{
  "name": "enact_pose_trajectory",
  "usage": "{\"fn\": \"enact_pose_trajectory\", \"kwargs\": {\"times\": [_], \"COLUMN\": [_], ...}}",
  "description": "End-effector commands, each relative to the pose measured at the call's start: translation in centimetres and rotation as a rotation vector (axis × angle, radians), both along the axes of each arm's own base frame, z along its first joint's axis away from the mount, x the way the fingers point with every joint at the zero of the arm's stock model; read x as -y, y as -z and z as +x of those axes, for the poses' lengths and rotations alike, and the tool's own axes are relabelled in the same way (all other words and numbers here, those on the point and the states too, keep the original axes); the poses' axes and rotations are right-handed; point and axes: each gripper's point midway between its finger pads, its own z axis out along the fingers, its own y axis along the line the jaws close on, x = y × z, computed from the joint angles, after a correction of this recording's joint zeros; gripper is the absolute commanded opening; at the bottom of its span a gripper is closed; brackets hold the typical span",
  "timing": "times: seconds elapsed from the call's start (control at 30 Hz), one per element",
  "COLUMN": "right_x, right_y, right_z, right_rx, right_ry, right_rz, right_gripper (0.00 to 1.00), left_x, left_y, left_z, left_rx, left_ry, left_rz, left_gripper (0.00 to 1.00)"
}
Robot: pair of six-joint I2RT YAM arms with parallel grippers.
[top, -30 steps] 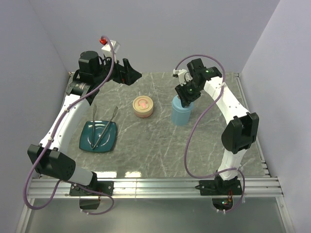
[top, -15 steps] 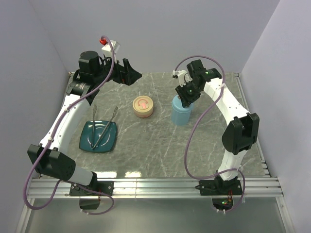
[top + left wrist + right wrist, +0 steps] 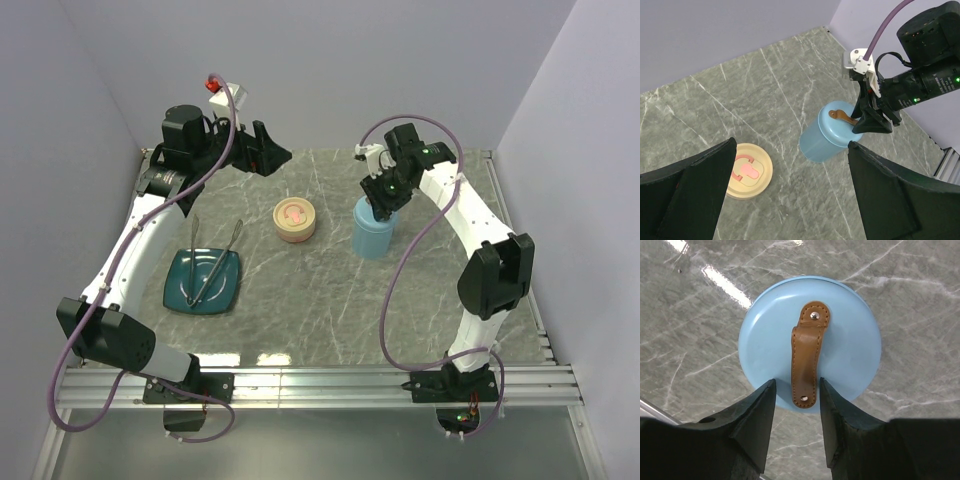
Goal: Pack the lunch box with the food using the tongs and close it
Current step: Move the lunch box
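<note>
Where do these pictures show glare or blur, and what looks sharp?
Top external: white glare patches on the table near its front edge. Right wrist: bright streaks on the marble upper left; the blue lid and brown strap are sharp, the fingers of the right tool dark and soft. Left wrist: no glare; the fingers of the left tool loom as featureless black shapes.

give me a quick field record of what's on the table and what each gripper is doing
lunch box: blue cylinder, lid on, brown strap on top
right gripper: open, directly over the lid, fingers either side of the strap
left gripper: wide open, empty, held high
tongs: lying across the teal plate, not held
beige round piece: pink shape on top, between the plate and the lunch box, touching neither
</note>
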Motion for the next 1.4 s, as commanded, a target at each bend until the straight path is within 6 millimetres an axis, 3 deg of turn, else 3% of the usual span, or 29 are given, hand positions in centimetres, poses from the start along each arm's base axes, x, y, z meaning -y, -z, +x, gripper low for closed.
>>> {"fn": "enact_pose_trajectory", "kwargs": {"times": [0.0, 0.27, 0.37, 0.43, 0.6, 0.73, 0.8, 0.83, 1.0, 1.07, 1.37], "right_x": [0.5, -0.9, -0.5, 0.4, 4.0, 6.3, 6.3, 6.4, 5.5, 4.9, 0.9], "right_y": [4.6, -3.5, -6.2, -6.9, -5.1, -0.6, 0.6, 2.2, 4.9, 4.8, 6.5], "right_z": [-2.7, -1.3, -0.9, -0.8, -1.3, -2.6, -2.1, -2.5, -1.1, 0.3, 2.1], "right_rx": [-0.195, 0.007, 0.094, 0.120, 0.105, 0.071, 0.118, 0.103, 0.132, 0.190, 0.234], "right_ry": [-0.006, -0.029, -0.038, -0.047, -0.087, -0.166, -0.211, -0.237, -0.247, -0.230, -0.239], "right_rz": [-0.073, 0.105, 0.164, 0.166, 0.135, 0.106, 0.107, 0.105, 0.141, 0.172, 0.205], "right_gripper": [0.48, 0.66, 0.70, 0.71, 0.74, 0.75, 0.75, 0.75, 0.73, 0.73, 0.72], "left_x": [0.0, 0.0, 0.0, 0.0, -0.2, 0.0, 0.5, 0.5, 0.1, -0.4, -1.9], "left_y": [-1.3, -1.4, -1.7, -1.9, -2.4, -2.6, -1.7, -1.4, 0.1, 0.5, 1.8], "left_z": [-0.5, -0.8, -0.9, -1.0, -1.4, -1.8, -2.2, -2.3, -2.2, -2.2, -2.0], "left_rx": [0.058, 0.059, 0.051, 0.059, 0.063, 0.059, 0.029, 0.013, -0.046, -0.054, -0.079], "left_ry": [0.012, 0.019, 0.024, 0.023, 0.031, 0.068, 0.134, 0.142, 0.157, 0.150, 0.119], "left_rz": [0.010, 0.010, 0.001, 0.002, 0.008, 0.016, 0.019, 0.015, 0.003, 0.003, 0.011], "left_gripper": [0.99, 1.00, 0.99, 0.99, 0.99, 1.00, 0.99, 0.99, 1.00, 0.99, 0.99]}}
